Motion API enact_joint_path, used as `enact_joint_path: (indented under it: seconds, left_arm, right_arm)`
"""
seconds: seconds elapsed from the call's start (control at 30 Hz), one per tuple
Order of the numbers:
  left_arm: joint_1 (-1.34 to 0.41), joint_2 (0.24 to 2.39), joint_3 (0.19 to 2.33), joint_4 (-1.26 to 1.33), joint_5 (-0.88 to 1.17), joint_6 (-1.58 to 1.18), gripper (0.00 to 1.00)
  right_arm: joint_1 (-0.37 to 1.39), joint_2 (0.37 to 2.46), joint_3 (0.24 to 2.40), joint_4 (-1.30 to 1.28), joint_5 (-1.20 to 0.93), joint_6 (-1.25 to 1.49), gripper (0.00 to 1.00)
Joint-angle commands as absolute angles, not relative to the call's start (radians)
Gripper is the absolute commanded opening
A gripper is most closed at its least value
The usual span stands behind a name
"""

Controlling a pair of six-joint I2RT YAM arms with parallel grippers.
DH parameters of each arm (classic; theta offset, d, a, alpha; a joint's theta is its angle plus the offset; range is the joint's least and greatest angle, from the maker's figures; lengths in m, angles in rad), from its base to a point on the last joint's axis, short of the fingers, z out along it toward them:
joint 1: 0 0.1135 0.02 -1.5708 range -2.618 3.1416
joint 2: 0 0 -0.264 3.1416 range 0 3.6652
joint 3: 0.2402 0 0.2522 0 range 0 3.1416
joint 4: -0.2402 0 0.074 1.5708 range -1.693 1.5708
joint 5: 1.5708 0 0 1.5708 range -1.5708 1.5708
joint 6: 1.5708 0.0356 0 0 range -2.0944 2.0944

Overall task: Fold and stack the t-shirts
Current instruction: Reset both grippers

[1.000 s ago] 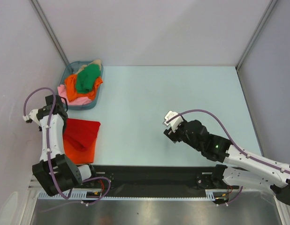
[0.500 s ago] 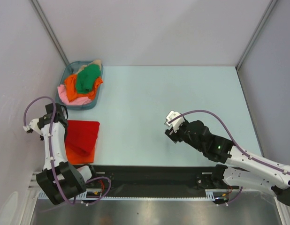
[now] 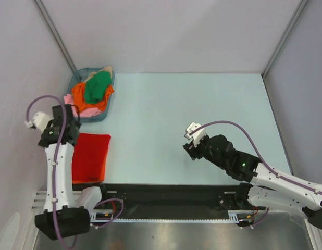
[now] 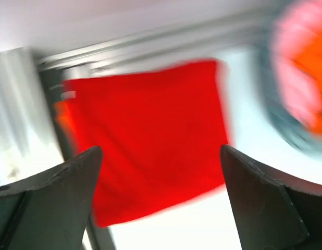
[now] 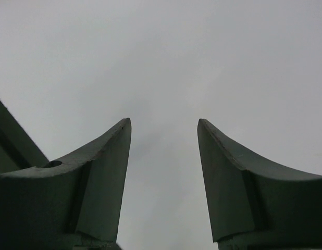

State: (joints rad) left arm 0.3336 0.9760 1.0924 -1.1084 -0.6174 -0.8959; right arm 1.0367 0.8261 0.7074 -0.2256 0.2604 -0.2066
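A folded bright red t-shirt [image 3: 91,153] [image 4: 150,140] lies flat at the table's near left, over an orange t-shirt [image 3: 94,176] whose edge shows at its near end. My left gripper [image 3: 67,136] [image 4: 158,151] hovers above the red shirt's far left corner, jaws wide open and empty; its wrist view is motion-blurred. More t-shirts are heaped in the basket: green [image 3: 97,87], orange [image 3: 80,101], pink [image 3: 88,111], beige [image 3: 105,70]. My right gripper [image 3: 189,150] [image 5: 163,122] stands open over bare table, holding nothing.
The blue-grey basket [image 3: 109,104] [image 4: 283,130] sits at the back left, just beyond the red shirt. A side wall runs close along the left arm. A black strip [image 3: 166,194] borders the near table edge.
My left gripper has opened, let go of the red shirt and pulled up and away toward the back. The shirt's raised fold has dropped flat. The right gripper has stayed where it was.
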Motion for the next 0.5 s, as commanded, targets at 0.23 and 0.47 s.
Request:
enact_joint_path:
  seconds: [0.23, 0.47]
  left_arm:
    - [-0.440, 0.792, 0.797, -0.475, -0.160, -0.755, 1.00]
    - [-0.644, 0.439, 0.237, -0.004, 0.110, -0.925, 1.00]
  right_arm:
    - [1.042, 0.756, 0.556, -0.052, 0.434, 0.433, 0.60]
    - [1.060, 0.487, 0.160, 0.021, 0.564, 0.938, 1.00]
